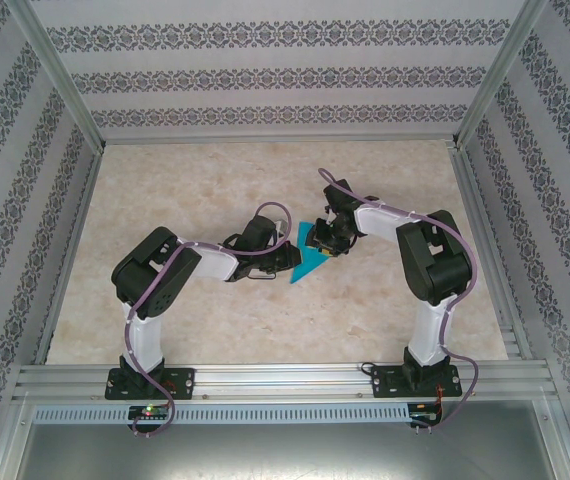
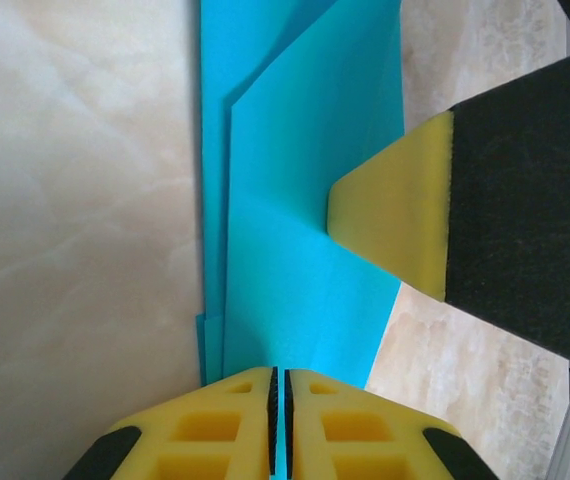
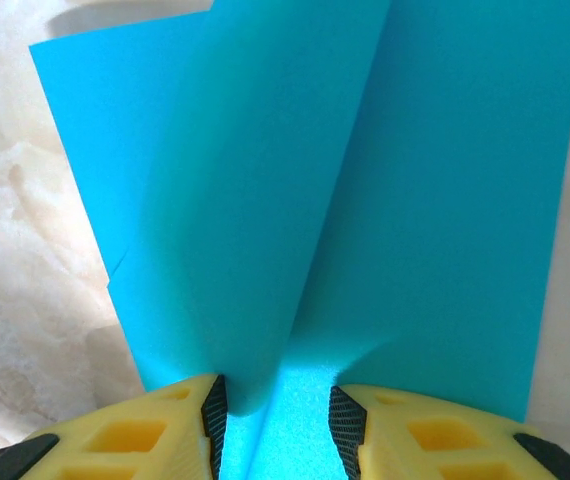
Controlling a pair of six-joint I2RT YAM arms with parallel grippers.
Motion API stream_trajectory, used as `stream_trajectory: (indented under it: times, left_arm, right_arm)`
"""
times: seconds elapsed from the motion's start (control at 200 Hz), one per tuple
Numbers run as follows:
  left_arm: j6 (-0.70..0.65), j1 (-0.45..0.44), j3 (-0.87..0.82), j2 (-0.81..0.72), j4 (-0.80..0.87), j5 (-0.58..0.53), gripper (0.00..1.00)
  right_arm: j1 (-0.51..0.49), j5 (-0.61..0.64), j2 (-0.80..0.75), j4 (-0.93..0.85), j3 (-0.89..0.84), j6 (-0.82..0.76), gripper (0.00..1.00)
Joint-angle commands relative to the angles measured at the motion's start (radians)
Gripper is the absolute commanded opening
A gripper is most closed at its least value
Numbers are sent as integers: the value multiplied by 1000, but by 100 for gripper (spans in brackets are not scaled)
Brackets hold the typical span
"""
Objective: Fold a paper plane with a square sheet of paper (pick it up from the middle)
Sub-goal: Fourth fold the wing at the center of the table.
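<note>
- The left hand point(image 2: 280, 378) reaches in from the near left. Its yellow fingers are pressed together on the edge of the sheet of paper point(image 1: 307, 265), with a sliver of teal in the slit between them.
- The sheet lies mid-tabletop point(image 1: 195, 180), folded in layers, tapering to a point at its near-left end.
- The right hand point(image 3: 273, 398) sits at the sheet's far-right side, fingers apart, with a raised flap curling up between them. One fingertip point(image 2: 385, 215) rests on the paper.
</note>
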State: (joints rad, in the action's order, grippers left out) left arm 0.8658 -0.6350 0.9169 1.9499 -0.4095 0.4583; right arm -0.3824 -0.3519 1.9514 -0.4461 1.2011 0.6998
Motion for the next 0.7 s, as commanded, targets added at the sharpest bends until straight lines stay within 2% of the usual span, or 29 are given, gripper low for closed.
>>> stream_trajectory:
  times: [0.0, 0.175, 0.32, 0.694]
  left_arm:
    - [-5, -8, 13, 17, 40, -20, 15]
    - [-11, -8, 15, 9, 62, -32, 14]
    - [-27, -8, 28, 15, 116, -37, 13]
    - [-62, -8, 66, 29, 339, -68, 6]
  right_arm:
    - [-12, 160, 145, -85, -65, -29, 40]
    - [-16, 163, 156, -94, -57, -32, 41]
    - [-16, 158, 144, -94, -57, -29, 37]
    - [-17, 122, 118, -97, -33, -34, 36]
